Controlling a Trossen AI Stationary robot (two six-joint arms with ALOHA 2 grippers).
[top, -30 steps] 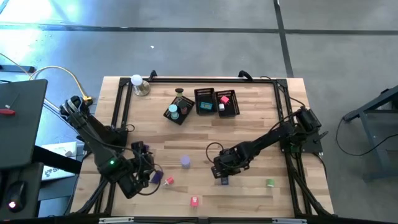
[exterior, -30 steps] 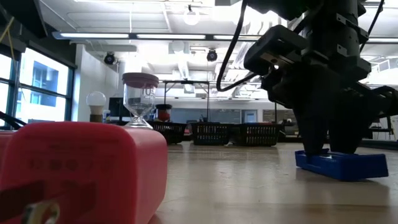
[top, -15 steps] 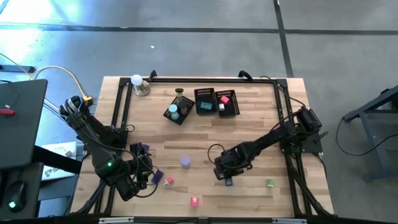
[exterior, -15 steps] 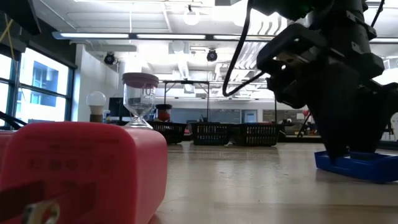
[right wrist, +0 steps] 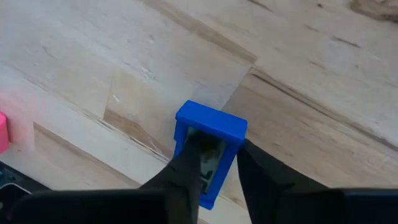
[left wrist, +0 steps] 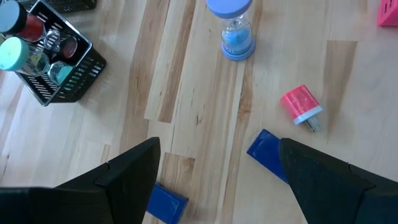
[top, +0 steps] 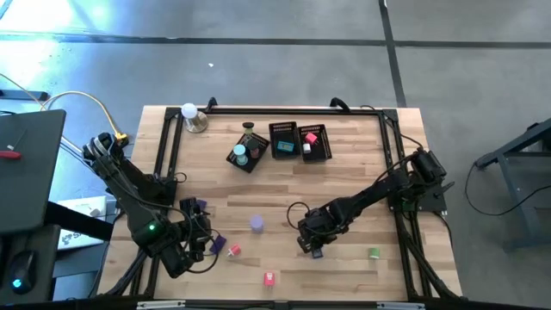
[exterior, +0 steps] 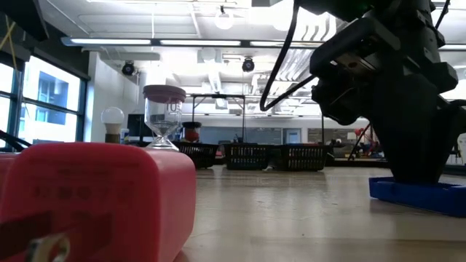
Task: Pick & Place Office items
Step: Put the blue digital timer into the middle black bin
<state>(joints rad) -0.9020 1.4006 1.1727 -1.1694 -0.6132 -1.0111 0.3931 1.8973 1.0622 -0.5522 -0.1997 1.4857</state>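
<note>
Shifted slightly from its earlier spot, the blue block (right wrist: 208, 149) lies on the table (top: 344, 172) near the front centre; right pincer (right wrist: 214, 165) closes on it, fingers nearly together; left pincer (left wrist: 214, 180) hovers wide open, empty, near the table's front left, over two other blue pieces.

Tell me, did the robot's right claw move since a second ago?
Yes. The right gripper with the blue piece slid toward the green piece.
</note>
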